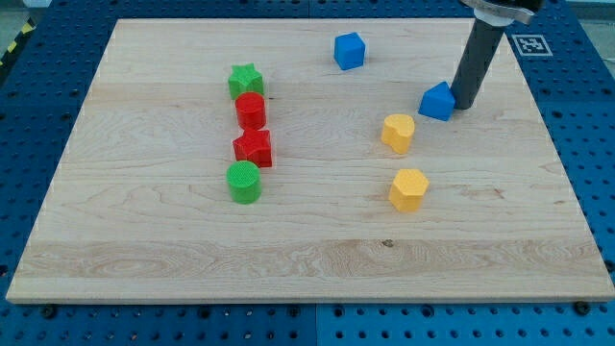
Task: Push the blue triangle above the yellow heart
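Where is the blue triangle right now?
The blue triangle sits in the view's upper right part of the board, just up and right of the yellow heart, with my tip touching its right side.

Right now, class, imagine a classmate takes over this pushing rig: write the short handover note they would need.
My tip: on the wooden board, against the view's right side of the small blue triangle block.
Blocks: the blue triangle lies to the upper right of the yellow heart-shaped block, with a gap between them. The yellow hexagonal block sits below the heart.
Done: contact with the blue triangle is made.
Left: push it further toward the view's left until it sits directly above the yellow heart, probably without nudging the heart.
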